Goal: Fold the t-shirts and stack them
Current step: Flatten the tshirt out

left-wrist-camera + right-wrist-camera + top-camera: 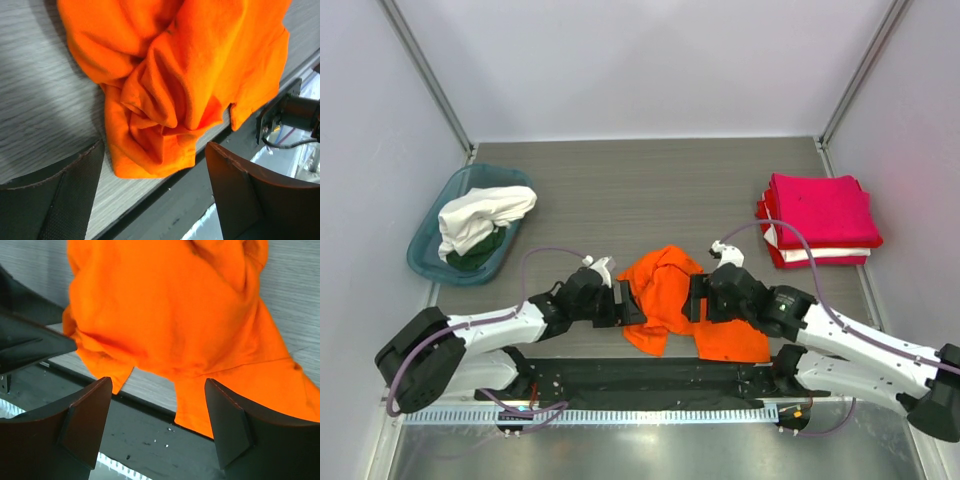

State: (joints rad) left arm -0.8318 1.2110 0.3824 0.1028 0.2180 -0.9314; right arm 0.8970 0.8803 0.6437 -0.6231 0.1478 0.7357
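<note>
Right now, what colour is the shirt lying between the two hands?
The shirt is bright orange, clearest in the left wrist view.

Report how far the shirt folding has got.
Done: a folded stack of red and white shirts on the right. In hand: the orange shirt lies crumpled at the near edge, left tool and right tool open beside it, neither gripping. Left: that shirt, plus the white shirt and green shirt in the tub.

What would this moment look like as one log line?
orange t-shirt: crumpled, near edge | left fingers: open, beside it | right fingers: open, beside it | folded stack: right side
</note>
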